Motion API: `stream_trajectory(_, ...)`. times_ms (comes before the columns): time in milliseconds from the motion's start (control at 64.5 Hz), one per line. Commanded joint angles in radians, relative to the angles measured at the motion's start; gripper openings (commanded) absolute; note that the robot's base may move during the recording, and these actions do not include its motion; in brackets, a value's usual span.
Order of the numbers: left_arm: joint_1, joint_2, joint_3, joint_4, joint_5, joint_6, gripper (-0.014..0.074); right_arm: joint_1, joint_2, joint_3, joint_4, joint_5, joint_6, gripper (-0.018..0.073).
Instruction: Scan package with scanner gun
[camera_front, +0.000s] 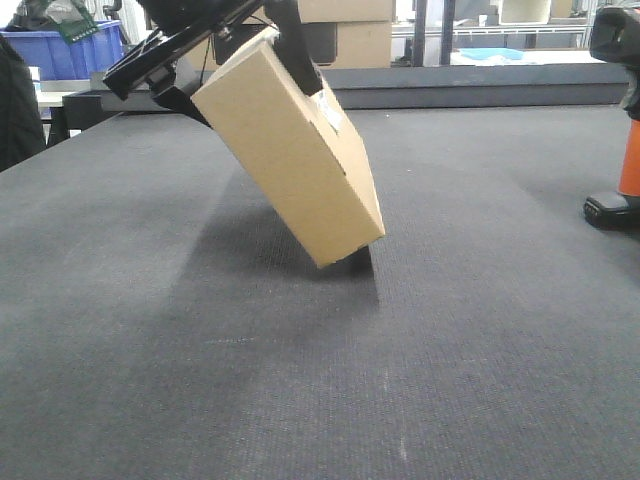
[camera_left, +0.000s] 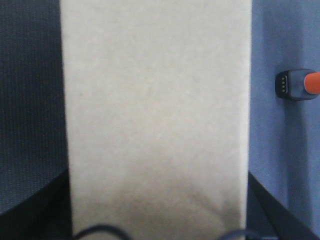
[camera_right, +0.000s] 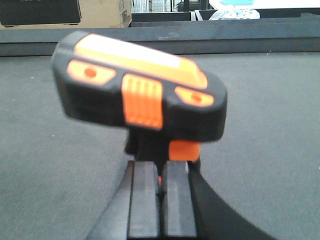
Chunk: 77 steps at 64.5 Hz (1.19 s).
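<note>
The package (camera_front: 290, 150) is a tan cardboard box with a small white label (camera_front: 330, 112) on its right side. It hangs tilted, with its lower corner at or just above the dark mat. My left gripper (camera_front: 245, 70) is shut on its upper end. In the left wrist view the package (camera_left: 155, 110) fills the middle, between my dark fingers (camera_left: 30, 220). The scanner gun (camera_front: 630, 150), with its orange handle and black base, is at the far right edge. My right gripper (camera_right: 160, 200) is shut in front of the handle below the black and orange scanner head (camera_right: 140, 90).
The dark mat (camera_front: 300, 380) covers the table. A raised ledge (camera_front: 480, 85) runs along its far edge. Behind it are stacked cardboard boxes with a black panel (camera_front: 350, 35) and a blue crate (camera_front: 65, 50). The scanner's base also shows in the left wrist view (camera_left: 295, 84).
</note>
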Motion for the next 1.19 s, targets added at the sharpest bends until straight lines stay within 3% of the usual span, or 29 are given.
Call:
stream_trajectory(0, -0.005, -0.005, -0.008, -0.006, -0.014, 0.001, -0.0111, -0.006, 0.025, -0.020, -0.005, 0.009, 0.000, 0.0020)
stream_trajectory(155, -0.005, -0.005, -0.008, -0.006, -0.010, 0.001, -0.0111, -0.006, 0.068, -0.026, -0.001, -0.004, 0.093, 0.0431)
stream_trajectory(279, -0.005, -0.005, -0.008, -0.006, -0.010, 0.001, -0.0111, -0.006, 0.114, -0.029, 0.001, -0.070, 0.114, 0.0563)
stream_trajectory(403, -0.005, -0.005, -0.008, -0.006, -0.010, 0.001, -0.0111, -0.006, 0.169, -0.029, 0.022, -0.131, 0.114, 0.0561)
stream_trajectory(667, -0.005, -0.005, -0.008, 0.003, -0.010, 0.001, -0.0111, 0.006, 0.208, -0.069, 0.041, -0.122, 0.114, 0.0561)
stream_trajectory(868, -0.005, -0.005, -0.008, 0.003, -0.010, 0.001, -0.0111, 0.043, 0.208, -0.135, 0.062, -0.002, 0.114, 0.0561)
stream_trajectory(1179, -0.005, -0.005, -0.008, 0.021, -0.010, 0.001, -0.0111, 0.052, 0.247, -0.217, 0.108, 0.013, 0.114, 0.0561)
